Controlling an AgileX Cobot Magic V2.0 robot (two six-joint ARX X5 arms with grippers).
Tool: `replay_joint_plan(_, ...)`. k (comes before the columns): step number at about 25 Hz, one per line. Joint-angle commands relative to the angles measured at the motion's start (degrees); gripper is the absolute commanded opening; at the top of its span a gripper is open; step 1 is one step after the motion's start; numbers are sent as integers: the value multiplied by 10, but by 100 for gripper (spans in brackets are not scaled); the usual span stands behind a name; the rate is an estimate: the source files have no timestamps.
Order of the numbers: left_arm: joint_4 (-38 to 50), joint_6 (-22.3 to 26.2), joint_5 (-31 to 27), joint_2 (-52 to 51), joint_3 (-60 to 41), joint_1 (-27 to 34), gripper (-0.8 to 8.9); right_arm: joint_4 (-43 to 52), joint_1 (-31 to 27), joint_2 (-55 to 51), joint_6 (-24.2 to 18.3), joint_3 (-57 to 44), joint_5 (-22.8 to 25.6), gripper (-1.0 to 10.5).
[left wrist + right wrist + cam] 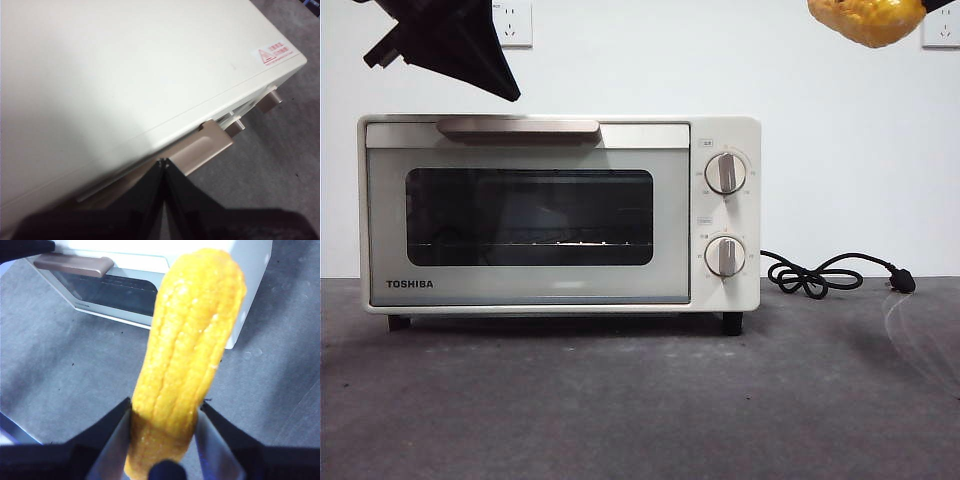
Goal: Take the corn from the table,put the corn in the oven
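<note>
Right gripper (162,427) clamps glossy, ridged corn (187,345) above boxy cream oven (560,215); left gripper (163,165) closed, empty, over its handle (518,127).

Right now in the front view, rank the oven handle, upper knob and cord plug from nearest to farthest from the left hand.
1. Oven handle: just below the left hand.
2. Upper knob: on the oven's control panel, at the far side from the hand.
3. Cord plug: on the table beyond the oven.

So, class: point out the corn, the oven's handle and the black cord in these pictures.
corn (187,350): right wrist view, middle of the cob.
oven's handle (518,126): front view, centre of the bar.
black cord (815,279): front view, the coiled loop.
</note>
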Motion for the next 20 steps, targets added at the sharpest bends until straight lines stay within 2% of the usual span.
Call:
replay_joint_plan(1, -2, 17, -2, 9, 0, -2, -6, 5, 0, 0, 4, 3, -2, -12)
replay_joint_plan(13, -23, 39, -3, 45, 0, -2, -6, 16, 0, 0, 4, 3, -2, -12)
replay_joint_plan(20, -84, 42, -1, 63, 0, -2, -6, 16, 0, 0, 4, 3, -2, -12)
